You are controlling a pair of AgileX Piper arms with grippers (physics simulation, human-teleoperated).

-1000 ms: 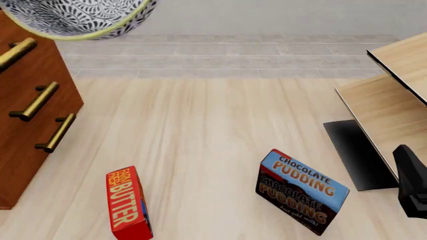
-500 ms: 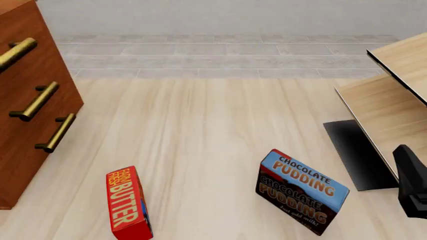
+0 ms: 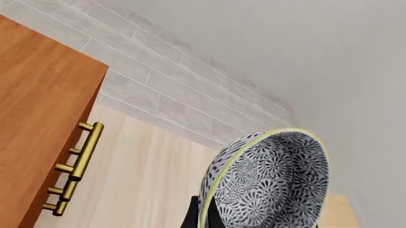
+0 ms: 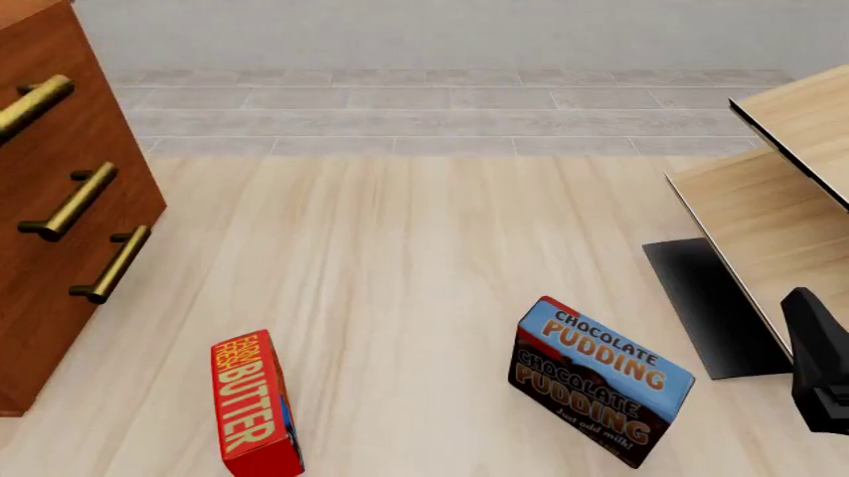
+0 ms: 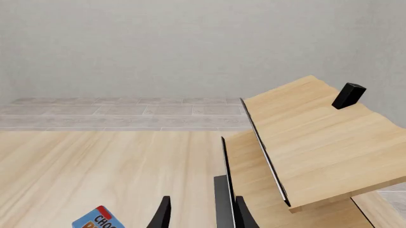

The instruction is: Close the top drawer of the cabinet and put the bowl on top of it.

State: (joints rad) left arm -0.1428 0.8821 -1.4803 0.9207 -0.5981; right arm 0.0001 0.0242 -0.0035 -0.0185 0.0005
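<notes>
Bowl (image 3: pixel 269 183) sits tilted in the left gripper (image 3: pixel 201 216), fingers pinching its rim, raised beside the cabinet (image 3: pixel 38 118). All three drawers lie flush, top drawer (image 4: pixel 34 104) included. Right gripper (image 5: pixel 201 213) hangs near the shelf (image 5: pixel 317 137), fingers spread on nothing.

blue-grey and white floral bowl (image 3: pixel 269 183) with yellowish rim, reddish-brown cabinet (image 4: pixel 54 199), red butter box (image 4: pixel 253 405).
</notes>
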